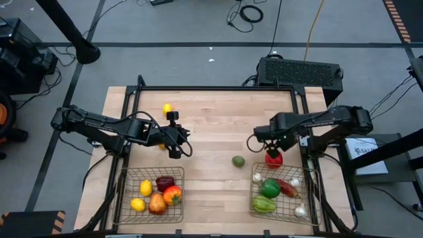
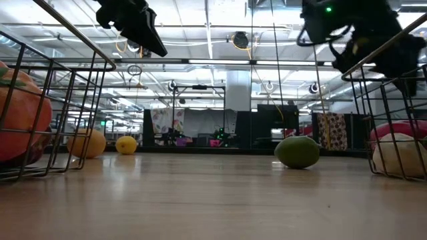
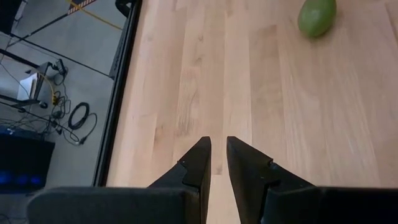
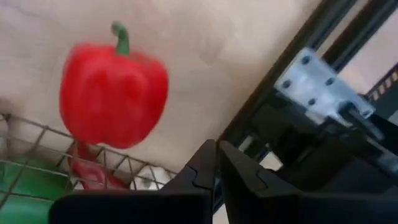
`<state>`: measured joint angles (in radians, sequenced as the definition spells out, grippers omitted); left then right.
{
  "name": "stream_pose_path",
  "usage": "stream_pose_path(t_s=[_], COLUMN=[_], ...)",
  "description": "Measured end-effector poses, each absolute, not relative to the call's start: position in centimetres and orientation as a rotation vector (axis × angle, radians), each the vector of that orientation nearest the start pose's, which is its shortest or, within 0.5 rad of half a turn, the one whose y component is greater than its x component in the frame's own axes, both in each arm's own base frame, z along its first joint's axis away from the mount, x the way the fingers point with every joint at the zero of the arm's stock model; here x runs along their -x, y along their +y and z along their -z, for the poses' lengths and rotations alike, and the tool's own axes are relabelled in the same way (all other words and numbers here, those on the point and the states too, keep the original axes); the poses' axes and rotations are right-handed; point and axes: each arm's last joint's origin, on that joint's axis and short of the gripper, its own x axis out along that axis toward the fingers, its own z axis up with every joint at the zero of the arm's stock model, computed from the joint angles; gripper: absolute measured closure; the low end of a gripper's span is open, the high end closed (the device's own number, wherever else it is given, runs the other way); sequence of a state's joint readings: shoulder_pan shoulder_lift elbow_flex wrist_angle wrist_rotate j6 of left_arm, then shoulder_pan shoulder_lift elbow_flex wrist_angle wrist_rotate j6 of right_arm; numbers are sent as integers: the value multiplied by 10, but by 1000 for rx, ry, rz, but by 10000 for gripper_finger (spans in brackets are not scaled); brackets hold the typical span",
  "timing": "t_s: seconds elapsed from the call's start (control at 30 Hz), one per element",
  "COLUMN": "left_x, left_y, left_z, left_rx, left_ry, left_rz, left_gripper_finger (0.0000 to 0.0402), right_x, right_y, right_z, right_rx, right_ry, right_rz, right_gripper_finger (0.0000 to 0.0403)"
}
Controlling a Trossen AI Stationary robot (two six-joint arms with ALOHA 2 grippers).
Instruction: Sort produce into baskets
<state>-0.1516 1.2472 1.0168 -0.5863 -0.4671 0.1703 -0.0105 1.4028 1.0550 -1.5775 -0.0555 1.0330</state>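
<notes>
- Red pepper (image 4: 114, 93) sits above the right basket (image 1: 254, 198) rim; right gripper (image 4: 216, 163) is closed, empty.
- Left gripper (image 3: 217, 158), nearly closed, holds nothing.
- Low view shows a green fruit (image 2: 297, 152) resting on the table (image 2: 200, 200).

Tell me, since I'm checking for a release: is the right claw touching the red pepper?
Apart. In the right wrist view the right claw is shut and empty, with bare table and basket wire showing between it and the red pepper.

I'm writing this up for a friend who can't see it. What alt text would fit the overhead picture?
Two dark robot arms reach over a wooden table; the right gripper is by a red pepper at the right basket, the left gripper over bare wood. A green fruit lies between the arms, a yellow one farther back.
</notes>
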Motion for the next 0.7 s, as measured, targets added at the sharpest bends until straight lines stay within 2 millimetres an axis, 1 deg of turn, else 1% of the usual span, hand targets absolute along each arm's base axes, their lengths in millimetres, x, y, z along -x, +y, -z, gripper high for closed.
stream_pose_path(t_s=[0.17,0.3,0.47,0.7], left_x=[-251,-249,-249,-249], left_y=[-25,-25,-25,-25], left_z=[-287,-286,-286,-286], left_rx=[-413,-414,-413,-413], left_ry=[820,839,841,841], left_rz=[-230,-229,-230,-230], left_gripper_finger=[340,340,340,340], right_x=[-188,-189,-196,-209], right_y=[16,23,22,18], right_z=[-229,-222,-216,-207], right_rx=[-754,-783,-812,-809], right_ry=[1804,1810,1746,1695], right_rz=[925,904,861,814], right_gripper_finger=[396,396,397,397])
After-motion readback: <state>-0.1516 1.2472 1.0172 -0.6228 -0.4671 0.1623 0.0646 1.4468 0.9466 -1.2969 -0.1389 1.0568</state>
